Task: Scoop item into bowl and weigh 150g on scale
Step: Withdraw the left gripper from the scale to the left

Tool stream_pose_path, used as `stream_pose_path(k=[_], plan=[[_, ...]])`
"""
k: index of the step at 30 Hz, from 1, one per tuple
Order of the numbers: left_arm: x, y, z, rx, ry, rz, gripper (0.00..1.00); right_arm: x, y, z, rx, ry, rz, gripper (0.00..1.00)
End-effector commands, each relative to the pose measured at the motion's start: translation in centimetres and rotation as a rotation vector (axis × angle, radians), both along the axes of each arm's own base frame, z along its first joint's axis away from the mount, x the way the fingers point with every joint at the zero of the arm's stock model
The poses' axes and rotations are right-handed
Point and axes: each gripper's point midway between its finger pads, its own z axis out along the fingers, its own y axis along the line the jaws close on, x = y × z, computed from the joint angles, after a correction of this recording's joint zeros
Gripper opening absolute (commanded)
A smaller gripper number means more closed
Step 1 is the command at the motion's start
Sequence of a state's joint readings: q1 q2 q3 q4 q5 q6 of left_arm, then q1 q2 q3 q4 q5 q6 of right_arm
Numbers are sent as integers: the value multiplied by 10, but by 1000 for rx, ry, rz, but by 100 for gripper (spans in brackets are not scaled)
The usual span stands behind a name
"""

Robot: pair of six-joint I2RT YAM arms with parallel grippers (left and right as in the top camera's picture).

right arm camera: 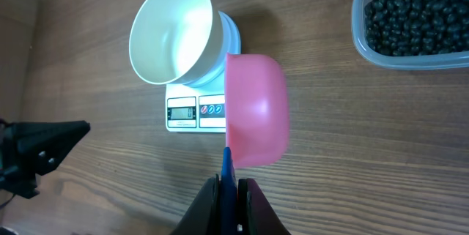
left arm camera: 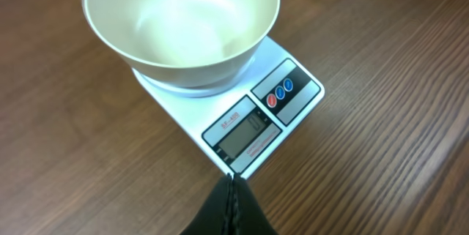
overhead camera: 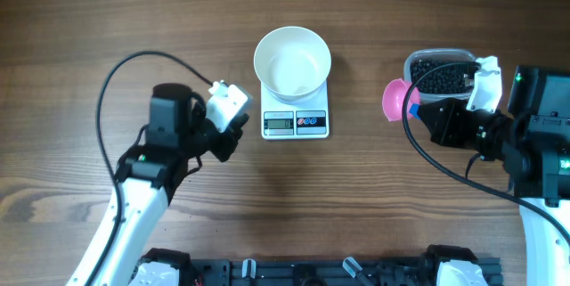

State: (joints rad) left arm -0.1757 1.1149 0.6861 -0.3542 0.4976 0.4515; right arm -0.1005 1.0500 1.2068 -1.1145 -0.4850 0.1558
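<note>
Overhead: the white bowl (overhead camera: 292, 61) sits empty on the scale (overhead camera: 296, 122), and the beans (overhead camera: 441, 77) fill the clear tub (overhead camera: 436, 53) at far right.

Left wrist: the left gripper (left arm camera: 231, 200), pressed together, hovers at the scale's near corner and could nudge it.

Right wrist: the right gripper (right arm camera: 231, 191) pinches the pink scoop (right arm camera: 255, 110) by its handle, with no beans in it.

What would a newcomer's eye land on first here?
The pink scoop stands out most, held in the shut right gripper just left of the clear tub of black beans at the table's right. At centre, the empty white bowl sits on the scale. The left gripper is shut on nothing, near the scale's front corner.
</note>
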Motion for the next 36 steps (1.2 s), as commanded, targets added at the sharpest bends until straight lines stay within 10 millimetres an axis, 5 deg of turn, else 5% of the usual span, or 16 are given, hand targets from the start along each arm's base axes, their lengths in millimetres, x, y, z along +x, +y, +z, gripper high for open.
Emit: stream_pose_path(k=[1, 5, 9, 17, 18, 19, 36], plan=[[-12, 7, -16, -76, 6, -23, 4, 2, -1, 3, -15, -11, -5, 4], [-7, 28, -40, -72, 46, 59, 4, 2, -1, 3, -15, -13, -5, 4], [-8, 27, -55, -75, 103, 54, 4, 4, -2, 4, -16, -22, -6, 4], [-13, 17, -50, -130, 112, 5, 9, 4, -2, 4, -17, -23, -5, 4], [-12, 18, -50, -126, 108, 9, 25, 4, -2, 4, -17, -23, -5, 4], [-11, 19, -51, -117, 105, 17, 100, 4, -2, 4, -16, -23, -6, 4], [-6, 32, -59, -48, 106, 79, 100, 4, -2, 4, -16, -22, -5, 4]])
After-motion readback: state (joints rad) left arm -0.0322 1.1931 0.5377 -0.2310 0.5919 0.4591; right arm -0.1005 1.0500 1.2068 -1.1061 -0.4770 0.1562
